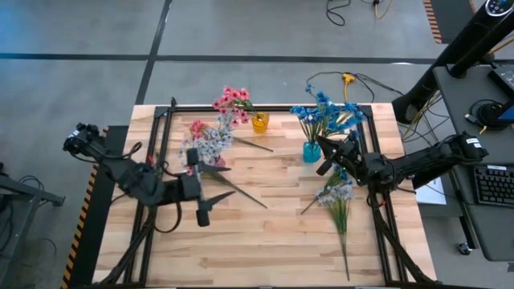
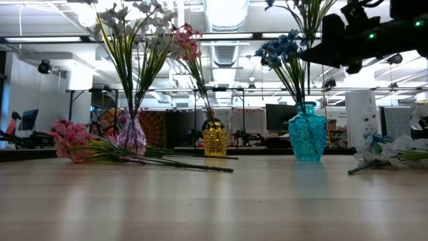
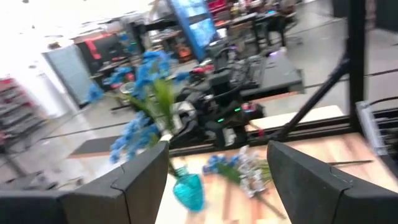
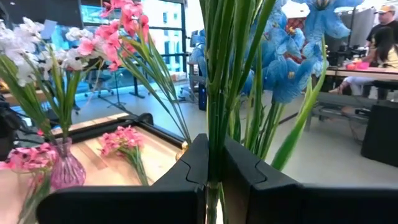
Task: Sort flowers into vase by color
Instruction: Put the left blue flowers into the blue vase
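1. Right hand (image 1: 328,157) is hovering over the teal vase (image 1: 311,151) at the far right of the surface (image 1: 273,241), clenched on a blue sprig's stems (image 4: 214,124), which the right wrist view shows pinched between its fingers (image 4: 193,165).
2. Left hand (image 1: 202,215) is moving released and empty at the near left, its jaws standing wide.
3. Blue flowers (image 2: 281,50) are already standing in the teal vase; pale ones (image 2: 134,17) are filling the purple vase (image 2: 132,137) at the left, and pink ones (image 2: 187,40) the gold vase (image 2: 215,139) in the middle.
4. Doing this step well probably means keeping the stems upright, lowering them straight into the neck among the stems already there, and releasing only once they are seated.
5. Loose pink sprigs (image 2: 70,140) are lying at the left and a blue-and-pale bundle (image 1: 337,197) just near of the teal vase, so the descent has little side room.
6. Open surface lies in the near middle; the black frame (image 1: 377,144) is hemming the right edge.
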You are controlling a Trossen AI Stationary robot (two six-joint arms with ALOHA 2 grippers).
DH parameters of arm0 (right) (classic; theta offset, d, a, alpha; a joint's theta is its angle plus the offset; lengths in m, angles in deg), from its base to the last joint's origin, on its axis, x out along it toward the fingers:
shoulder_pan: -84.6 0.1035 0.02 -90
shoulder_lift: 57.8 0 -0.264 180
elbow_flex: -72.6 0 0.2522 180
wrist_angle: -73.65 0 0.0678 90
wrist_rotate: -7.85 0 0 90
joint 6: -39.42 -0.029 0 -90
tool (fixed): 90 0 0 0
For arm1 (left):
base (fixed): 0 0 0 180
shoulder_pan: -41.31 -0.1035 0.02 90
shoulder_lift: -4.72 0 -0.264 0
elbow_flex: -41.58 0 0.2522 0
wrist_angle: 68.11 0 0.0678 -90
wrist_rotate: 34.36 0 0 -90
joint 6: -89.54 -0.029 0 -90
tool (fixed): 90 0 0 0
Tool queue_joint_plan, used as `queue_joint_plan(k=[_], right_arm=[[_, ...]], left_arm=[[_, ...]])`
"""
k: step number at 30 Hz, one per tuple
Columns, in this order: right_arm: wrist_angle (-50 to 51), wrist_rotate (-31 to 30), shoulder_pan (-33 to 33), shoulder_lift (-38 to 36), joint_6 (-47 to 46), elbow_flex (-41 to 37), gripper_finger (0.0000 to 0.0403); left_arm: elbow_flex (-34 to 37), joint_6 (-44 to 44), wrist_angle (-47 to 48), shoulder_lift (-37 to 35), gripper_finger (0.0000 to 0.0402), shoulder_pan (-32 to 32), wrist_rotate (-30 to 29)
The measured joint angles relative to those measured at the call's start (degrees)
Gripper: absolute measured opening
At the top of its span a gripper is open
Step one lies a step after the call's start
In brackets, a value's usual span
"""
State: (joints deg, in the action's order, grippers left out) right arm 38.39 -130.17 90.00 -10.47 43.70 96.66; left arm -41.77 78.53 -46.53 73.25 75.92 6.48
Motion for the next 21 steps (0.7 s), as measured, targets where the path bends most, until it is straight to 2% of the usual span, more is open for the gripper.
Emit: queue_joint_plan(k=[3, 5, 12, 21], right_arm=[[0.08, -0.03, -0.53, 1.09, 0.06, 0.34, 0.0018], [0.10, -0.03, -0.97, 1.53, 0.23, 0.44, 0.0018], [0.14, -0.03, -3.86, 2.90, 0.28, 0.53, 0.0021], [0.12, -0.01, -5.32, 4.91, 0.23, 0.53, 0.0022]], left_arm=[[1.66, 0.19, -0.18, -1.65, 0.0255, 1.62, -4.15], [2.67, 0.21, -0.39, -2.72, 0.0255, 2.15, -4.87], [4.27, -0.39, -1.01, -5.69, 0.0255, 2.36, -4.97], [4.27, -2.01, -0.95, -6.09, 0.0255, 2.34, -4.96]])
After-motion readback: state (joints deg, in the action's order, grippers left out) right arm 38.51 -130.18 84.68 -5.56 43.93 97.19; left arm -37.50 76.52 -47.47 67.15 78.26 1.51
